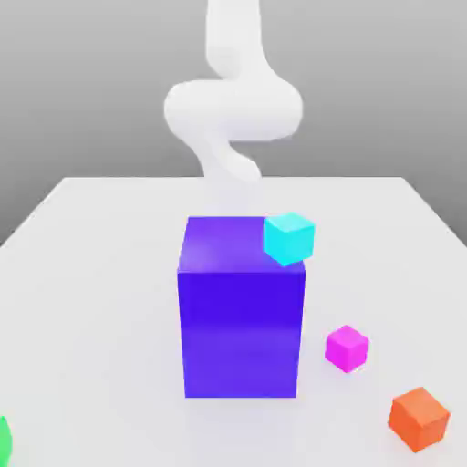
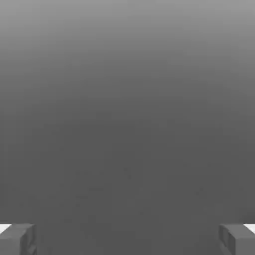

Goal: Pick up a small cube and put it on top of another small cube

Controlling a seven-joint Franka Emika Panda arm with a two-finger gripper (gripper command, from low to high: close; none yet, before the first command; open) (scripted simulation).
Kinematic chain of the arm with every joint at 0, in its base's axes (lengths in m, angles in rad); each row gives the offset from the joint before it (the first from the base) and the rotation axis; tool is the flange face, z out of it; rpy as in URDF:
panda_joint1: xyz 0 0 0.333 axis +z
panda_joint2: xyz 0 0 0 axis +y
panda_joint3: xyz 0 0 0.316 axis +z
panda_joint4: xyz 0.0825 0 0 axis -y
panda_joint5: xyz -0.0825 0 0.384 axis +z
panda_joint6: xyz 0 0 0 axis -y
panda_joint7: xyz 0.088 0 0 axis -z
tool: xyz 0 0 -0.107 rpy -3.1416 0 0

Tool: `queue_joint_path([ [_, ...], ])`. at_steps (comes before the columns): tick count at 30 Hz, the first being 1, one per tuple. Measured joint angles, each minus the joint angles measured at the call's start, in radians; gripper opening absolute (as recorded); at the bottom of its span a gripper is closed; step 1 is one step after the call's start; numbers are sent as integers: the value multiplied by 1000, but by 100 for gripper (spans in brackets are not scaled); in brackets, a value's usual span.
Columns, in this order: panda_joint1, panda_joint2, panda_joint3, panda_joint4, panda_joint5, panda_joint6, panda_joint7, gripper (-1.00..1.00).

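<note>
The small magenta-pink cube [image 1: 347, 347] sits on the white table [image 1: 91, 274], just to the exterior view's right of the big purple block [image 1: 241, 310]. A cyan cube [image 1: 289, 237] shows at the block's upper right corner; whether it rests on the block or stands behind it I cannot tell. An orange cube [image 1: 419, 418] lies near the front right. The white arm [image 1: 233, 109] rises behind the block. In the hand view my gripper [image 2: 127, 240] is open, its grey fingertips [image 2: 17, 239] far apart with nothing between them, facing plain grey background.
A green object [image 1: 4, 440] pokes in at the front left edge of the exterior view. The tall purple block stands in the table's middle, between the arm and the front cubes.
</note>
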Motion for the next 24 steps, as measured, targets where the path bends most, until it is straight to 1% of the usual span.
queue_joint_path([
  [13, 280, 273, -91, -199, -12, 199, -564, 0],
  [24, 485, 503, -140, -365, 1, 365, -1053, 0],
])
